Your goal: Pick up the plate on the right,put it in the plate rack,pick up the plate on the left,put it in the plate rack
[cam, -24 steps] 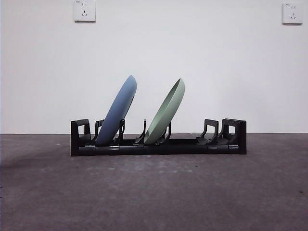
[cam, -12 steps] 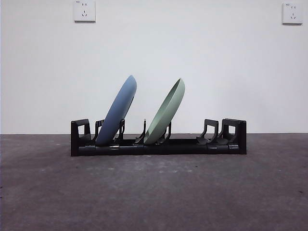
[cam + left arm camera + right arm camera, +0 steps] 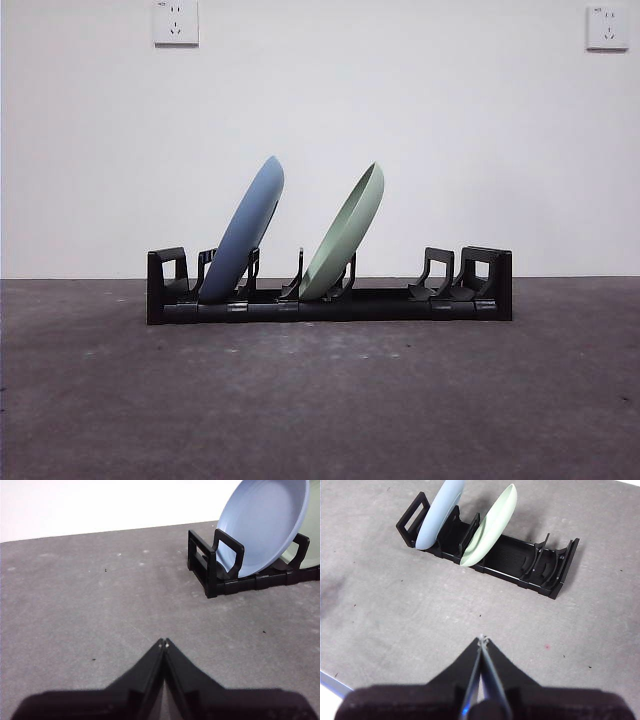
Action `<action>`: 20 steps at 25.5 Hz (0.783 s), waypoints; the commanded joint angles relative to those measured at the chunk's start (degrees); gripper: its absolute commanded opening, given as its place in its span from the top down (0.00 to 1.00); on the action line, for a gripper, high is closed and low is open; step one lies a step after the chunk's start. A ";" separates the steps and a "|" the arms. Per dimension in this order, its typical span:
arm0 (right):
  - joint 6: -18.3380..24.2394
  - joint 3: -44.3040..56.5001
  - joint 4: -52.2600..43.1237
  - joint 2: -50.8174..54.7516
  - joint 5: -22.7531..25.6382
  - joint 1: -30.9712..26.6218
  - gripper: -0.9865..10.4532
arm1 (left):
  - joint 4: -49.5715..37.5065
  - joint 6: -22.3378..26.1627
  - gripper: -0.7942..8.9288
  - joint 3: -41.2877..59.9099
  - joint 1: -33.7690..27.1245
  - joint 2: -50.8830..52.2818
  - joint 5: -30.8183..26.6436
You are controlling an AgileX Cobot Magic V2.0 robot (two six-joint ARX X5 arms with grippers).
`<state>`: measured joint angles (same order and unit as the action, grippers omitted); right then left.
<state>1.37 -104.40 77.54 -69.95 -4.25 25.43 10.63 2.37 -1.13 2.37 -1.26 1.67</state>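
Note:
The black plate rack (image 3: 330, 300) stands across the middle of the dark table. A blue plate (image 3: 245, 232) leans in its left slots and a pale green plate (image 3: 346, 235) leans in the slots near its middle. Both plates tilt toward the right. My left gripper (image 3: 163, 643) is shut and empty, held over bare table well away from the rack's (image 3: 210, 570) blue-plate (image 3: 265, 525) end. From higher up, my right gripper (image 3: 482, 639) is shut and empty, looking down on the rack (image 3: 520, 555) with the blue plate (image 3: 437, 515) and the green plate (image 3: 490, 527).
The rack's right-hand slots (image 3: 440, 275) hold nothing. A white wall with two sockets (image 3: 176, 22) rises behind the table. The table's near edge (image 3: 330, 682) shows in the right wrist view.

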 commanded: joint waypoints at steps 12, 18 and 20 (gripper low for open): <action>2.49 0.52 -0.92 5.70 5.60 -2.16 0.91 | -0.48 -0.44 0.92 0.50 -0.20 -3.26 -0.13; 1.92 1.62 -17.59 22.67 2.84 -11.32 0.91 | -0.48 -0.44 0.92 0.50 -0.20 -3.41 -0.15; 2.51 6.45 -21.31 28.46 4.76 -15.34 0.91 | -0.48 -0.44 0.92 0.50 -0.20 -3.41 -0.13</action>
<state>3.27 -99.35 55.51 -40.77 0.38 10.24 10.63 2.31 -1.13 2.37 -4.64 1.67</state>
